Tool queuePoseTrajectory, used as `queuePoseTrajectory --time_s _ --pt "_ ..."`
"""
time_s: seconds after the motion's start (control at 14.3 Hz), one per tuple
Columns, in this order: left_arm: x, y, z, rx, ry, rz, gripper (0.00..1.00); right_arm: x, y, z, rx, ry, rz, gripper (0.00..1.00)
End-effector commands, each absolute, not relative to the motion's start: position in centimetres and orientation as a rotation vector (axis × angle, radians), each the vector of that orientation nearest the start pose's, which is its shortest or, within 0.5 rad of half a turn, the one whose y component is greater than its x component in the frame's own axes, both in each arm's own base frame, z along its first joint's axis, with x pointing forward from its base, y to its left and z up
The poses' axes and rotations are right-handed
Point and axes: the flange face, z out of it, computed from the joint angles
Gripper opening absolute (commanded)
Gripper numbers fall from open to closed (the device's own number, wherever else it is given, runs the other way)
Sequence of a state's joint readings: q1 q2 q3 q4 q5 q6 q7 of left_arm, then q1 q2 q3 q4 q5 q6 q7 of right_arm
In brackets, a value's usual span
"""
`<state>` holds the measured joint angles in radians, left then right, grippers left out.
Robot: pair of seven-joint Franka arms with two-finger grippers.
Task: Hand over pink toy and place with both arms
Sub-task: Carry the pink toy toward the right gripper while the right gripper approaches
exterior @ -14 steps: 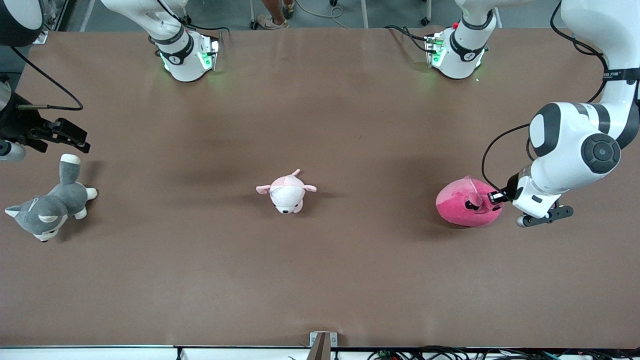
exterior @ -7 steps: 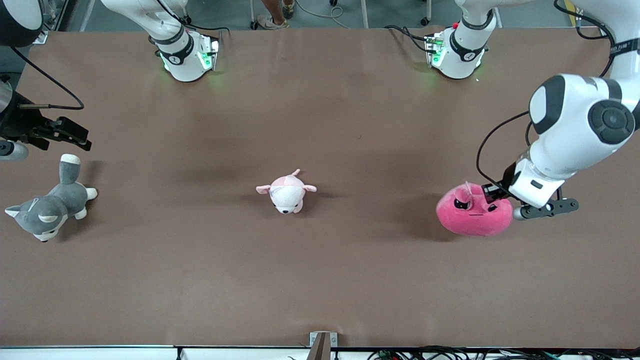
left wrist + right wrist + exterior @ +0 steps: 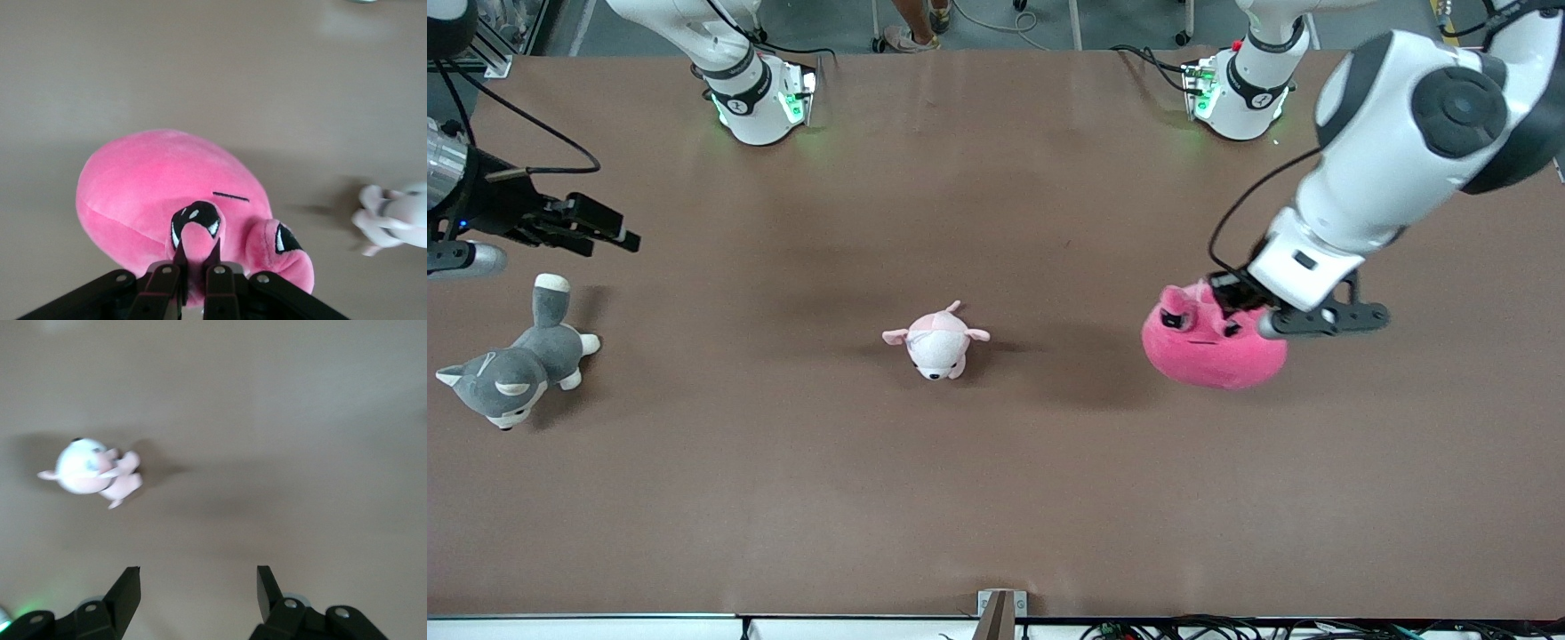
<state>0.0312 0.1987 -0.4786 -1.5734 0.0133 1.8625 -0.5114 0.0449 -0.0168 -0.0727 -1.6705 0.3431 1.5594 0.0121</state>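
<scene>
The left claw (image 3: 193,267) is clenched on the pink toy (image 3: 1209,342) by the bulge of one eye, holding it clear above the counter (image 3: 996,498): the carry toward handover. Well apart, the right claw (image 3: 199,583) stands released and must meet it mid-counter.

Even, bright overhead light; soft dark shadows on the table (image 3: 996,498) beside the pale plush (image 3: 935,342); that plush smears with motion blur in both wrist views.
</scene>
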Motion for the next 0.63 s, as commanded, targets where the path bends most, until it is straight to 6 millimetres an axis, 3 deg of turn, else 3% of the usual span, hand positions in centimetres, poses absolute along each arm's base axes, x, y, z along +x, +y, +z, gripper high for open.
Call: queuePoseTrajectory --time_s 0.0,0.14,0.28,0.42,0.56 --pt "55.9 -29.7 57.6 -3.298 -0.18 -0.124 0.0 54.3 3.6 60.0 -2.658 0.086 0.16 0.76" --pt "54.1 -34.1 57.9 -3.32 -0.3 -0.088 0.0 54.3 4.4 60.3 -2.593 0.079 0.159 0.76" --pt "51.5 -39.1 58.7 -3.351 -0.267 -0.079 0.0 54.0 6.1 60.6 -2.529 0.043 0.188 0.75" --pt "50.4 -41.8 58.6 -3.371 -0.296 -0.036 0.0 53.8 7.8 60.8 -2.498 0.013 0.202 0.75" --pt "48.5 -46.1 58.6 -3.397 -0.37 0.019 0.0 53.6 9.8 61.2 -2.434 -0.018 0.211 0.74"
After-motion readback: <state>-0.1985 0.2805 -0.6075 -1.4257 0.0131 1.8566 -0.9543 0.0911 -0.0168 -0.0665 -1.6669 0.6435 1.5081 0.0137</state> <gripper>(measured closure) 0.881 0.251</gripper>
